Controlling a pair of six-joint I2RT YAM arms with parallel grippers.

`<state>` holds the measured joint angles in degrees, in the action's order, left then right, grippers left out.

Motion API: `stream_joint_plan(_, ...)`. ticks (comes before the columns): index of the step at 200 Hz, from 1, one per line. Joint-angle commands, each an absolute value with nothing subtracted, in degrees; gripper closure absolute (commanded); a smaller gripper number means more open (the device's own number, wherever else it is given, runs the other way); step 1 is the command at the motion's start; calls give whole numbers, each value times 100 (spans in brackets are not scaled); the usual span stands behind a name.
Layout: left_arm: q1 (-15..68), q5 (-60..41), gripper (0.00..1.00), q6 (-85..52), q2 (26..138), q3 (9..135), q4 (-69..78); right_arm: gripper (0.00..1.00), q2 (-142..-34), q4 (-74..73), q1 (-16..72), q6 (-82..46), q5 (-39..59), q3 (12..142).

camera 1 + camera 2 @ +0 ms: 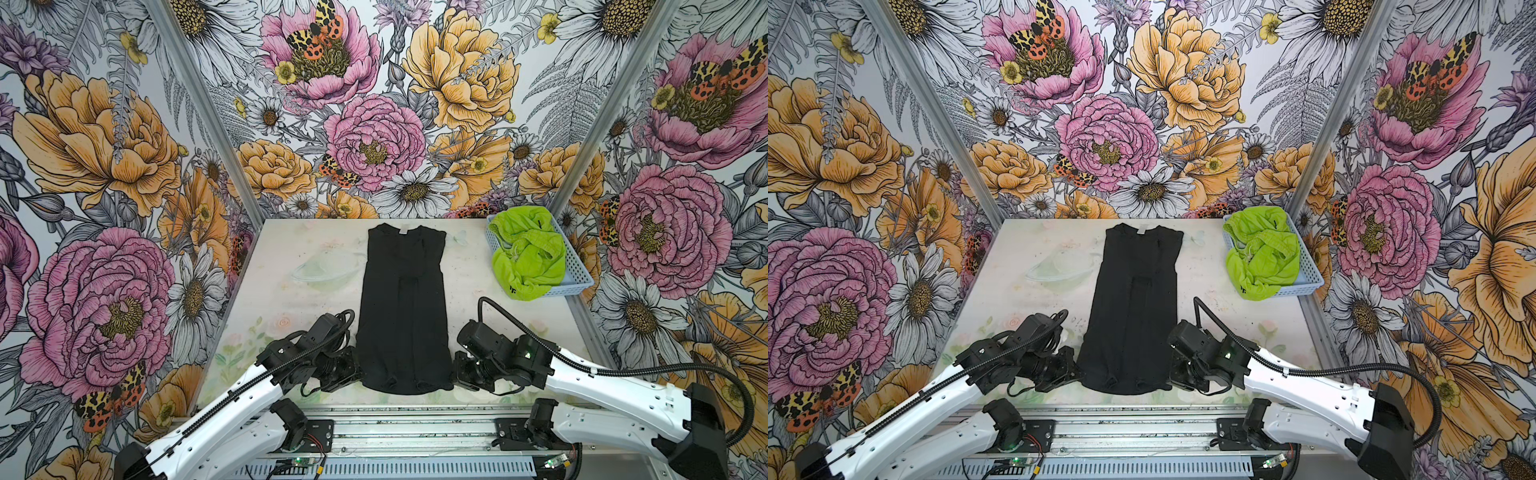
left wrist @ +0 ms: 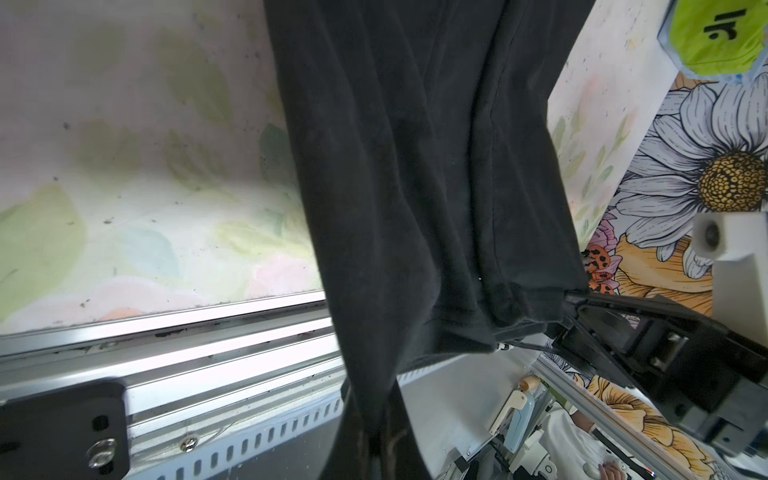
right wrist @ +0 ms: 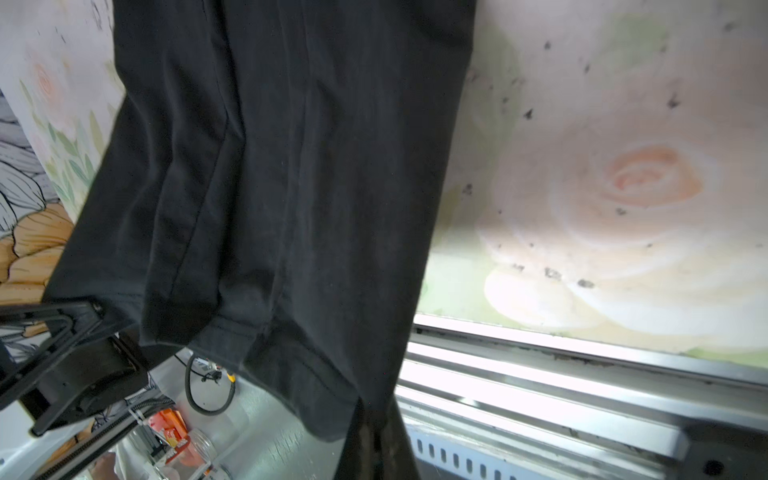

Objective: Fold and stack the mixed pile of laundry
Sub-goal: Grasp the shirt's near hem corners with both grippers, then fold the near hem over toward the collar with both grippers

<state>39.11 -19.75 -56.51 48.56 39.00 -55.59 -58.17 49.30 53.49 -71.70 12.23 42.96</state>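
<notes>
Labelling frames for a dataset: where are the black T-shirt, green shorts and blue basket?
black T-shirt (image 1: 401, 307): in a top view, middle of its body.
green shorts (image 1: 528, 257): in a top view, crumpled middle.
blue basket (image 1: 577, 270): in a top view, right-hand wall.

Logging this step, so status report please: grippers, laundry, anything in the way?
Left gripper, right gripper: both shut on near hem corners of black T-shirt. Shirt folded lengthwise on table. Green shorts bunched in basket, far right. Path clear.

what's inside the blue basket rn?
Only the lime-green shorts show, crumpled, filling most of the basket and hanging over its near rim. They cover most of the floor, so anything beneath cannot be seen.
</notes>
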Motion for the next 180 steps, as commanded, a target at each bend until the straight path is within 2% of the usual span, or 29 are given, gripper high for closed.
stream_joint_plan(1, 3441, -2229, 100, -4955, 5445, 4378, -5184, 100, -6077, 5020, 4747, -6408, 1358, 4770)
stream_joint_plan(41, 2457, -2849, 100, -3586, 6875, 5446, -5066, 100, -7182, 4993, 3670, -5209, 1745, 5596)
stream_joint_plan(88, 1901, -3304, 100, -2560, 8729, 6927, -5071, 100, -8538, 4940, 2606, -4219, 2013, 6670)
stream_joint_plan(133, 1622, -3402, 100, -2170, 9963, 7979, -5069, 100, -9684, 4844, 2107, -3682, 2127, 7661)
stream_joint_plan(180, 1321, -3357, 100, -1905, 10816, 8502, -5070, 100, -10534, 4655, 1818, -3422, 2188, 8428)
